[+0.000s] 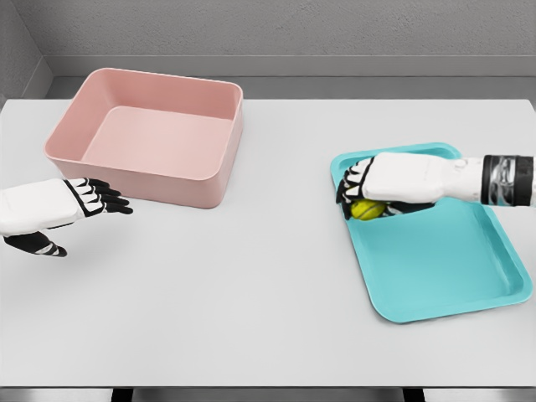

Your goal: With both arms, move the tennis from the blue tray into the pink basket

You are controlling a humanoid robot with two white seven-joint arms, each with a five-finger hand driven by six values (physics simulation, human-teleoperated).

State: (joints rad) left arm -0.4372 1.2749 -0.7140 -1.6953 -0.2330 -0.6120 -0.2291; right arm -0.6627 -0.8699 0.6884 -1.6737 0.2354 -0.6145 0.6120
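A yellow-green tennis ball (366, 209) lies in the back-left part of the blue tray (435, 276) at the right of the table. My right hand (358, 194) reaches in from the right and covers the ball from above, fingers curled around it. Only the ball's lower part shows under the palm. The pink basket (151, 134) stands at the back left, nothing inside. My left hand (99, 198) hovers just in front of the basket's near-left corner, fingers stretched out and holding nothing.
The white table (251, 285) stretches between basket and tray. Its front edge runs along the bottom of the view. A grey wall rises behind the table.
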